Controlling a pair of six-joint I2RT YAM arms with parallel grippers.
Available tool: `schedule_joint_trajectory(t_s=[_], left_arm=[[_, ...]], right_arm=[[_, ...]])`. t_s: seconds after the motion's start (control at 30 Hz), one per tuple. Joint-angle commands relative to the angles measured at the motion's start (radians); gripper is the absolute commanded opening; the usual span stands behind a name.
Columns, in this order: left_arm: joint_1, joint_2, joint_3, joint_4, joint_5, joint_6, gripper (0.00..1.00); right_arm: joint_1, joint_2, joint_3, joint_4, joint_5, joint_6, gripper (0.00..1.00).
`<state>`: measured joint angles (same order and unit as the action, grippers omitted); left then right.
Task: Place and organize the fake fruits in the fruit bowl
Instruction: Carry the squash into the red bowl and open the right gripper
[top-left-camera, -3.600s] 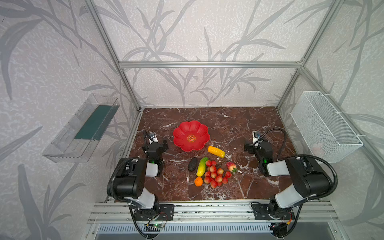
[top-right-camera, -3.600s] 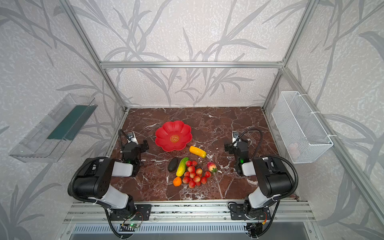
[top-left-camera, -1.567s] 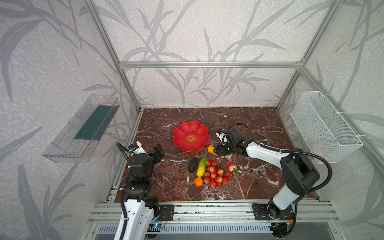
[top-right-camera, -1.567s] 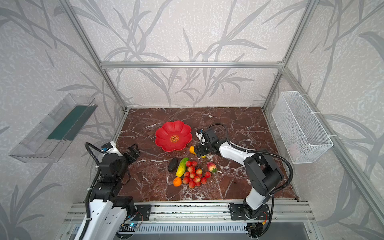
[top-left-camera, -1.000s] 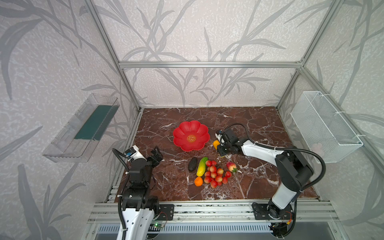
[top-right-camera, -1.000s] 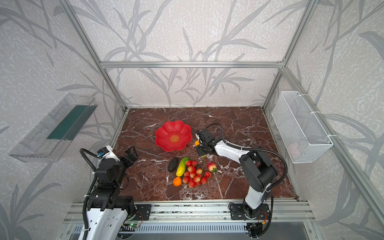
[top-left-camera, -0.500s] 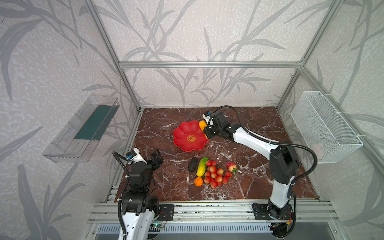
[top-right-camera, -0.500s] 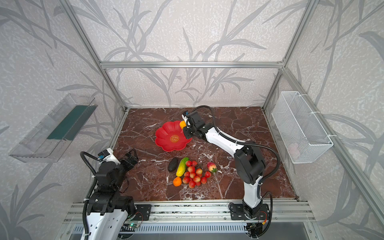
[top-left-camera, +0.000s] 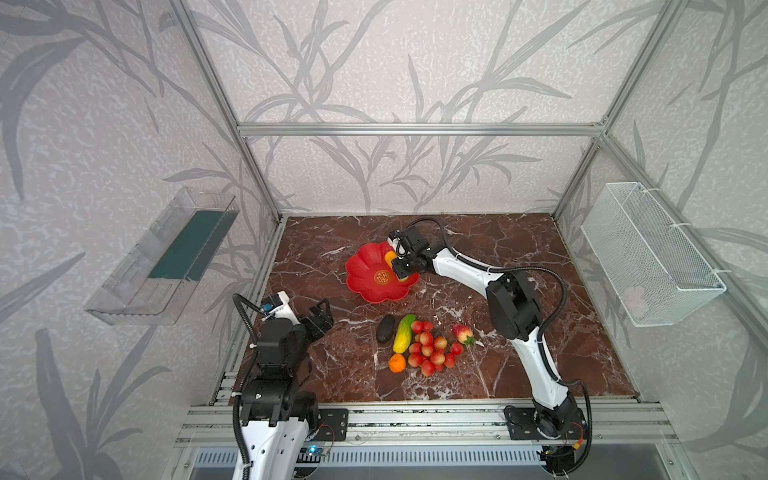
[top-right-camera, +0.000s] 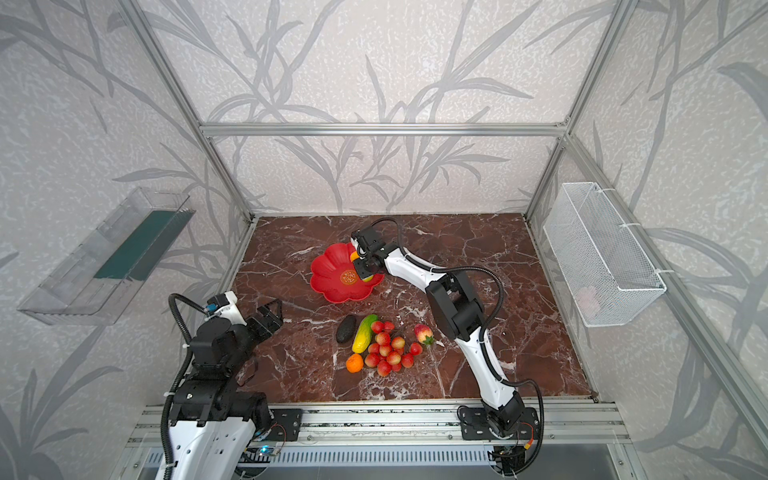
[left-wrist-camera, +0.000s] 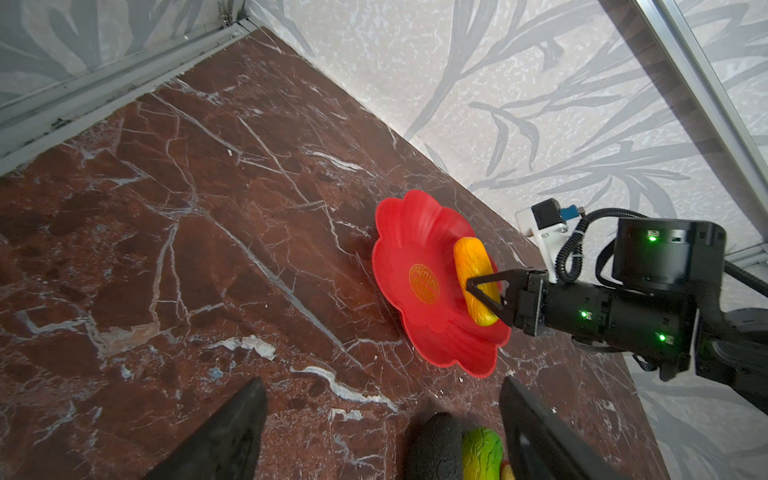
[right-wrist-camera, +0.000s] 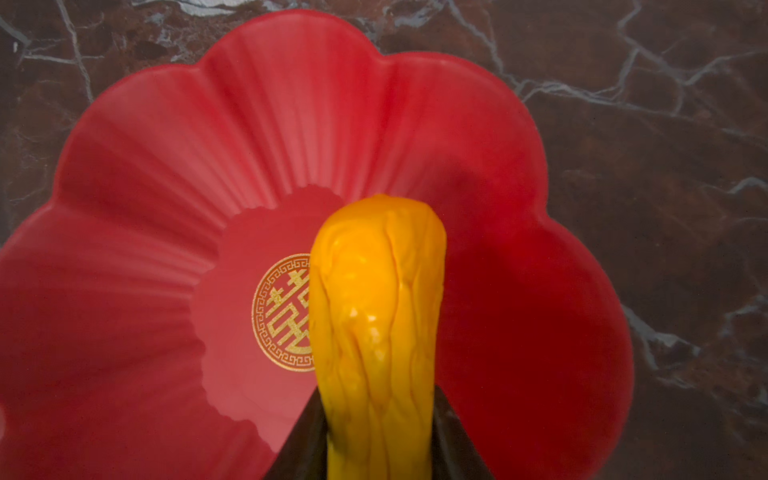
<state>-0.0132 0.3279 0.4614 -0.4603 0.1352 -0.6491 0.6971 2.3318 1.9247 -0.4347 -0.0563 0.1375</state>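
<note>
yellow-orange fruit gripped in my right fingers, low over fruit bowl on bench, toward back edge | other fruits toward front edge | step: first placement | next: I lower, release without rolling | left fingers spread wide, empty

Bare desk is lying open between the left tool and the bowl. The right tool, clamping a yellow fruit, is blocking the bowl's side farthest from the left tool.
</note>
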Motion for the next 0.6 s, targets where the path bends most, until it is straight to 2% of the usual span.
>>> schedule_joint_trajectory(t_s=[0.0,0.13,0.33,0.43,0.57], left_arm=[[-0.004,0.019,0.007,0.012,0.077,-0.024,0.86],[-0.007,0.055,-0.013,0.052,0.129,-0.04,0.84],[-0.04,0.125,-0.035,0.107,0.163,-0.047,0.82],[-0.103,0.173,-0.049,0.142,0.138,-0.051,0.81],[-0.271,0.261,-0.05,0.2,0.031,-0.044,0.81]], right_arm=[[0.014,0.038,0.045,-0.037,0.013,0.004,0.33],[0.02,0.065,0.063,-0.036,0.013,0.014,0.36],[0.021,0.023,0.076,-0.047,-0.018,0.038,0.55],[0.021,-0.1,-0.005,0.022,-0.021,0.053,0.66],[0.018,-0.363,-0.27,0.235,0.018,0.08,0.81]])
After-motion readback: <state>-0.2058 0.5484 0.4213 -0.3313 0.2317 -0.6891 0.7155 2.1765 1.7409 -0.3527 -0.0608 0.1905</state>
